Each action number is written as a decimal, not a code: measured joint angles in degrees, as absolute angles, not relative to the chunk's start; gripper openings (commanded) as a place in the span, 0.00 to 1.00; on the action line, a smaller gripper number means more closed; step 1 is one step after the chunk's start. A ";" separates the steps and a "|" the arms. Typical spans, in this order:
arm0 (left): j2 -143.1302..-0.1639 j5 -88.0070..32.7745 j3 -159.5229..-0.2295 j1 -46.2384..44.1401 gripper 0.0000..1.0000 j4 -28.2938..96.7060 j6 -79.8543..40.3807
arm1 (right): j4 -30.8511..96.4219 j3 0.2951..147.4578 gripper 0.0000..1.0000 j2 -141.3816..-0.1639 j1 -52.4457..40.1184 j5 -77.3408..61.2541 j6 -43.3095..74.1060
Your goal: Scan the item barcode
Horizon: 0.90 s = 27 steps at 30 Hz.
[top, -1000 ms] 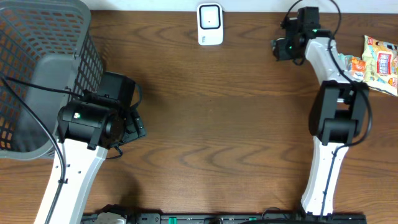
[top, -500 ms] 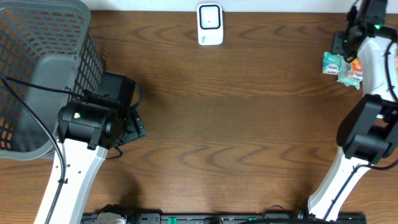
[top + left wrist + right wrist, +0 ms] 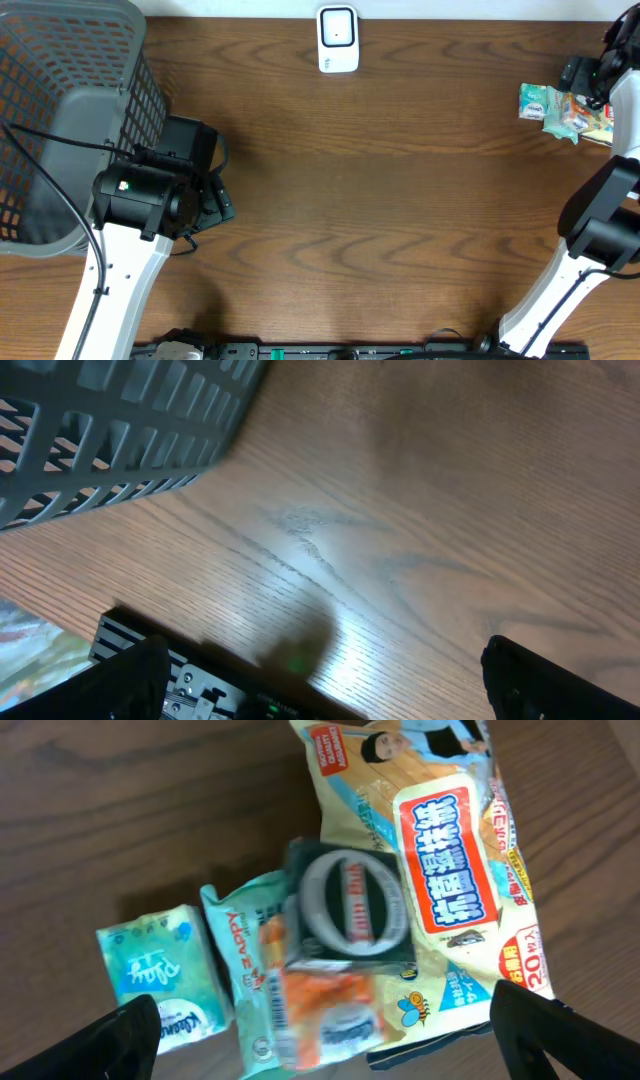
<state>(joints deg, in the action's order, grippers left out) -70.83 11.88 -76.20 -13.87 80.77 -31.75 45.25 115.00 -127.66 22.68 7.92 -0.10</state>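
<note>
At the table's far right edge: heap of packets, overlapping, partly cut off by the overhead frame.
Heap, close up: black packet lying across a wet-wipes pack and a green-and-orange pack; tissue pack just beside.
Right gripper: fingers spread wide above the heap, holding nothing.
Left gripper: spread wide over the table, holding nothing, near the basket.
Scanner: at the table's far edge, well apart from the heap.
Barcode: cannot be made out on any packet.
</note>
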 measured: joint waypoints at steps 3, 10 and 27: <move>-70.83 11.88 -76.20 -13.87 0.98 80.77 -31.75 | 45.71 115.00 0.99 -127.66 22.52 7.07 0.82; -70.83 11.88 -76.18 -13.87 0.98 80.75 -31.75 | 49.34 115.00 0.99 -127.63 22.00 0.93 2.02; -70.83 11.88 -76.20 -13.87 0.98 80.73 -31.75 | 71.83 114.26 0.99 -95.85 18.09 -7.68 7.07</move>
<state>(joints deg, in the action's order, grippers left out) -70.83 11.88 -76.20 -13.87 80.73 -31.75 71.83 114.26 -95.85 18.09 -7.68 7.07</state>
